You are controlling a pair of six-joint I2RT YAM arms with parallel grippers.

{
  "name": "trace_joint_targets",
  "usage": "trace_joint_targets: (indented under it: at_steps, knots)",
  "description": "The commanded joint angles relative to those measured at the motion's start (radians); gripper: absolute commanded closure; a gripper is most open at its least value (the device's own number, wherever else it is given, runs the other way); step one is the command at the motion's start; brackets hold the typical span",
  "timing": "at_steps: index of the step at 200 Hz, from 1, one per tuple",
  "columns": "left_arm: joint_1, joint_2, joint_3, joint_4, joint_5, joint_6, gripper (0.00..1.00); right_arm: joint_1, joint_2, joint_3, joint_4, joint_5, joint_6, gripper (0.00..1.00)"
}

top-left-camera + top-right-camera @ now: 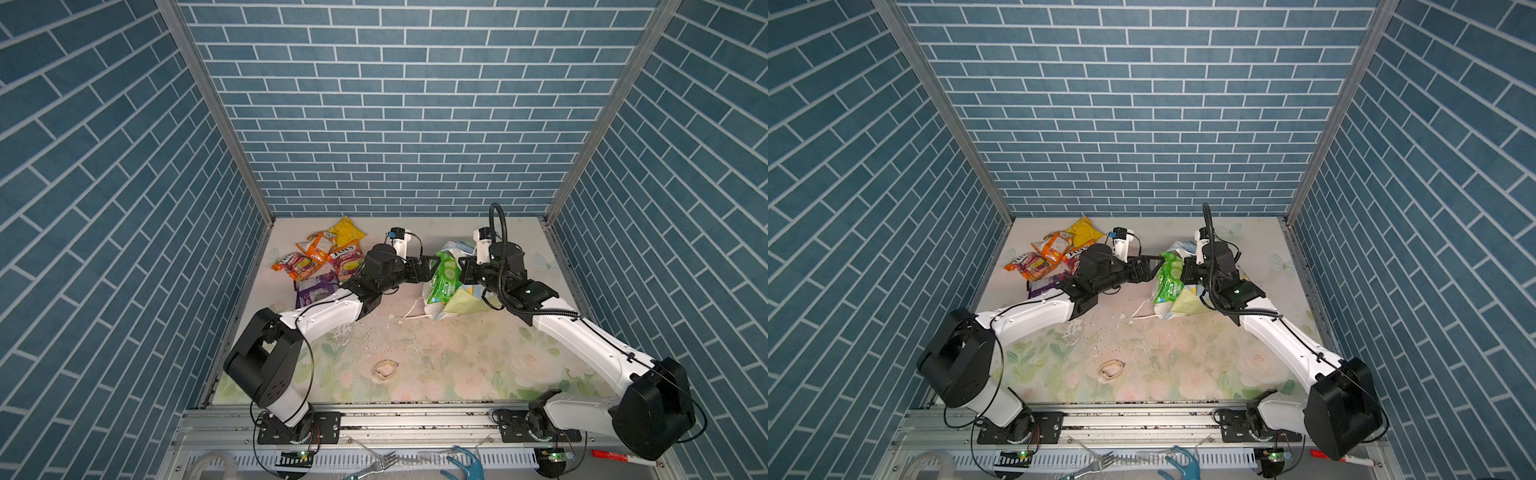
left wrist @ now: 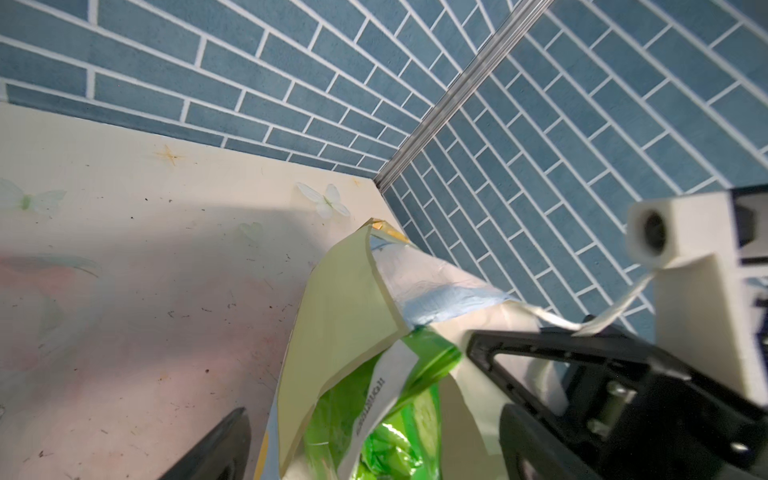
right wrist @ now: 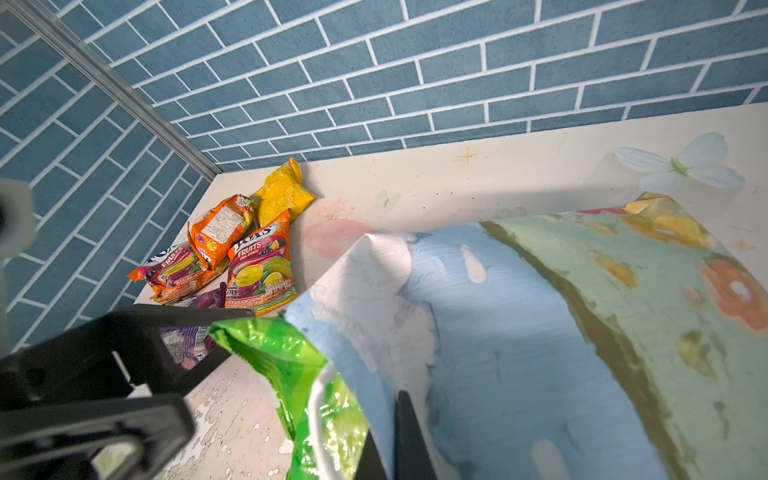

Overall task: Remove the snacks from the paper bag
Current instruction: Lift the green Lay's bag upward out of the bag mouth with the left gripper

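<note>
The paper bag lies tilted at the back right of the table, its mouth facing left. A bright green cucumber-print snack bag sticks out of it. My left gripper is open, with its fingers on either side of the green bag's top edge. My right gripper is shut on the paper bag's blue rim. Other snacks lie in a pile at the back left: a yellow packet, an orange packet, two FOX'S bags and a purple packet.
A white string handle trails from the paper bag onto the table. A tan loop lies mid-table among flaked paint. Brick-pattern walls close in the back and both sides. A fork, a blue tool and a red marker lie beyond the front rail.
</note>
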State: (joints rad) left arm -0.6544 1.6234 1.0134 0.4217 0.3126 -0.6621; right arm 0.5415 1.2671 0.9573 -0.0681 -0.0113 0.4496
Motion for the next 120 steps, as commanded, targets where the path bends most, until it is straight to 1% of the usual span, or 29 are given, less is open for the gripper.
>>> trace_joint_targets:
  at_steps: [1, 21, 32, 51, 73, 87, 95, 120]
  knots:
    - [-0.011, 0.062, 0.029, 0.065, 0.059, -0.027, 0.11, -0.002, 0.001, 0.007, 0.047, -0.02, 0.046, 1.0]
    - [-0.021, 0.099, 0.032, 0.143, 0.096, -0.07, 0.2, -0.002, 0.009, 0.017, 0.037, -0.021, 0.046, 1.0]
    - [-0.033, 0.112, 0.044, 0.146, 0.103, -0.072, 0.21, -0.002, 0.009, 0.018, 0.037, -0.023, 0.046, 1.0]
    - [-0.052, 0.132, 0.074, 0.123, 0.097, -0.062, 0.25, -0.002, 0.012, 0.018, 0.039, -0.028, 0.047, 1.0]
    - [-0.067, 0.159, 0.12, 0.075, 0.086, -0.05, 0.39, -0.002, 0.012, 0.018, 0.04, -0.033, 0.054, 1.0]
    - [-0.068, 0.173, 0.145, 0.041, 0.085, -0.049, 0.51, -0.002, 0.009, 0.016, 0.04, -0.032, 0.057, 1.0]
    - [-0.068, 0.174, 0.152, 0.027, 0.083, -0.047, 0.56, -0.002, 0.007, 0.015, 0.039, -0.029, 0.055, 1.0]
    - [-0.068, 0.145, 0.148, -0.016, 0.061, -0.022, 0.78, -0.002, -0.004, 0.009, 0.028, -0.012, 0.052, 1.0]
